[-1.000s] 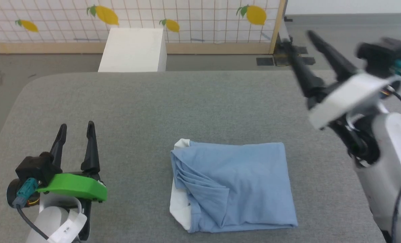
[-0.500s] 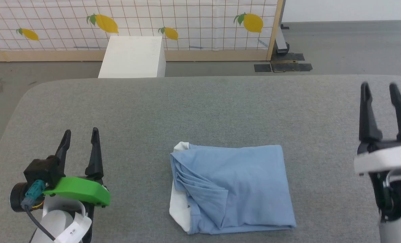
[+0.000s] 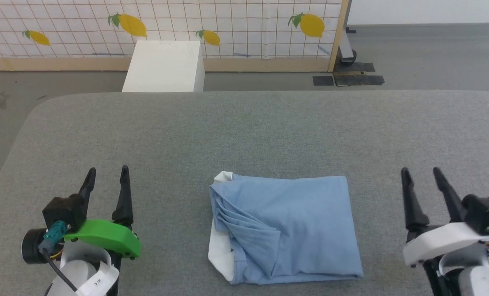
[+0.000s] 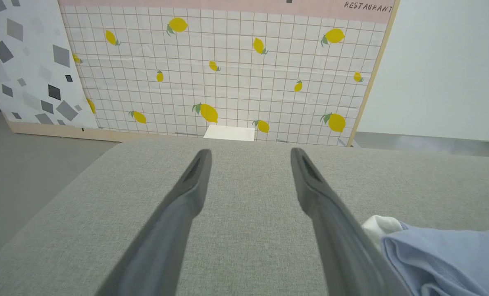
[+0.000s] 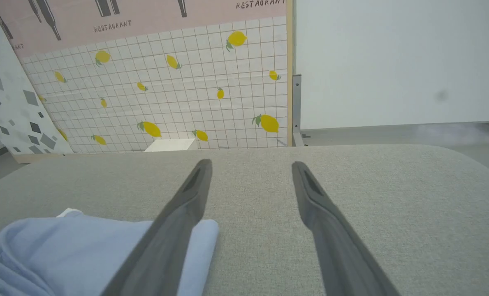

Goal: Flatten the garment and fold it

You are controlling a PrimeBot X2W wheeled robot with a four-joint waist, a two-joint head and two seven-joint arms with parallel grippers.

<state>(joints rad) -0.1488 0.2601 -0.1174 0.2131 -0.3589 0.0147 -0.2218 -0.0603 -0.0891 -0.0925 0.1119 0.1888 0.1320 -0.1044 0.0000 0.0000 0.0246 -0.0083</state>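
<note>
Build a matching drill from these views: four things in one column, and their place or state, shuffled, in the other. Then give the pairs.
Things:
1. garment
2. left tool
3. right tool
4. white box

Places or states:
A. open and empty, on the robot's right of the garment, apart from it
B. folded, lying on the gray table
C. beyond the table's far edge, in front of the lemon-print panel
D. open and empty, on the robot's left of the garment, apart from it

Pairs: 1-B, 2-D, 3-A, 4-C
</note>
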